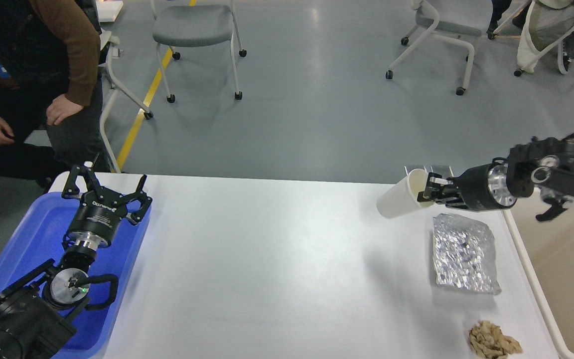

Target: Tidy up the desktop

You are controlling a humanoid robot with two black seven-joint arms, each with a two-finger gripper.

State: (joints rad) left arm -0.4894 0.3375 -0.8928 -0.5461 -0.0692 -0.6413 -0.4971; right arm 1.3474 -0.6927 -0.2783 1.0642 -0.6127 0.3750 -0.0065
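The white desktop (277, 269) fills the middle of the head view. My right gripper (429, 192) is shut on the rim of a white paper cup (400, 198) and holds it tilted above the desktop's far right part. Below it lies a crumpled sheet of silver foil (463, 259). A crumpled brown paper wad (492, 341) lies at the front right. My left gripper (106, 187) is open and empty, held over the far end of the blue tray (43, 234) at the left.
A beige bin (566, 279) stands off the desktop's right edge, under my right arm. A seated person (28, 75) is at the far left behind the tray. Rolling chairs (197, 30) stand on the floor beyond the desk.
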